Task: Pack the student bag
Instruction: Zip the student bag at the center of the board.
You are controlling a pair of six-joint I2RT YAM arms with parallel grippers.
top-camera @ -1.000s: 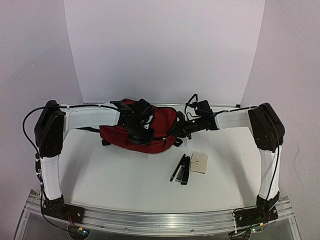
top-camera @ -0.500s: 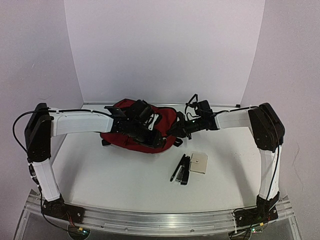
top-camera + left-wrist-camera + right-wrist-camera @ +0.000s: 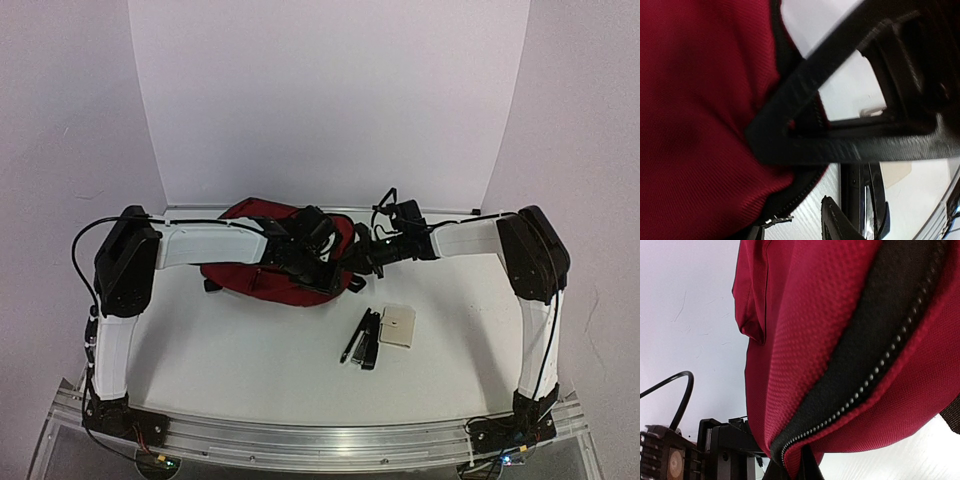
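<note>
**Item: student bag** [image 3: 250, 272]
Location: far half of the white surface [image 3: 250, 350], about midway across, with both arms reaching in over it.

**Position relative to the end effectors**
- Left end effector [image 3: 325, 272]: lies over the bag's right half, low on its near side. In the left wrist view its black fingers [image 3: 840, 145] stand apart. The bag's red cloth [image 3: 700, 125] fills the left of that view, and its zippered edge runs into the gap between the fingers. Nothing is seen clamped there.
- Right end effector [image 3: 358, 258]: sits at the bag's right end and touches it. It is closed, pinching a fold of the bag's fabric beside the zipper [image 3: 865, 385]. In the right wrist view the cloth [image 3: 805, 330] rises from that pinch.

**Appearance**
- Dark red woven fabric, soft and slumped, bulging at the far side.
- Black zipper tape with small pale teeth, running in a curve between two red panels.
- A short black strap end [image 3: 210, 285] shows at the bag's left near corner.
- Much of the top is hidden under the left arm.

**Other items on the surface**
- A black stapler with one dark pen beside it, near the bag's right end but apart from it.
- A small beige flat piece [image 3: 398, 325], just beside the stapler on its right.
</note>
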